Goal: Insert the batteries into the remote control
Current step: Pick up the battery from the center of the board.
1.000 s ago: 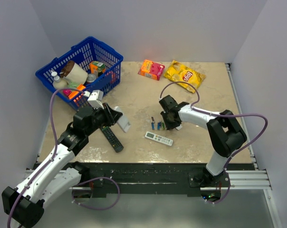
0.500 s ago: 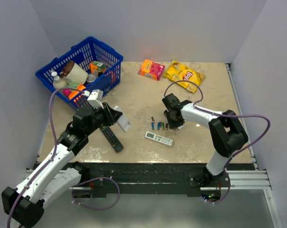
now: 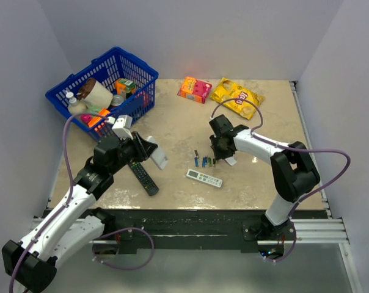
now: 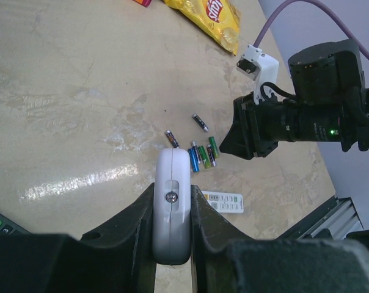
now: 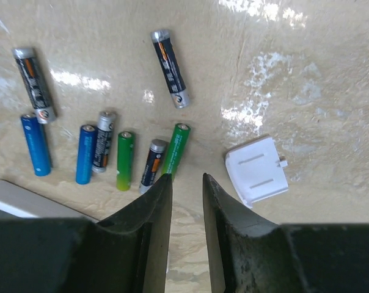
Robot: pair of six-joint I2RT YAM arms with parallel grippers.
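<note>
Batteries [image 5: 124,160] bear unreadable labels; left fingers [image 4: 134,235] grip remote control [image 4: 172,210].

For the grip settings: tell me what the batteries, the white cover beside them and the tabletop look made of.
Batteries: metal cells in glossy printed wrap, with bare silver caps showing. White cover: probably matte moulded plastic, with ribs and a small tab. Tabletop: polished stone or stone-look laminate, veined beige with mirror glare.

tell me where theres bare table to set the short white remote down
Bare table lies between the orange box and the batteries, stretching toward the basket. A smaller patch sits along the near edge between the black remote and the slim white remote. Crowded: around the batteries, where the battery cover, slim white remote and right gripper sit close.
</note>
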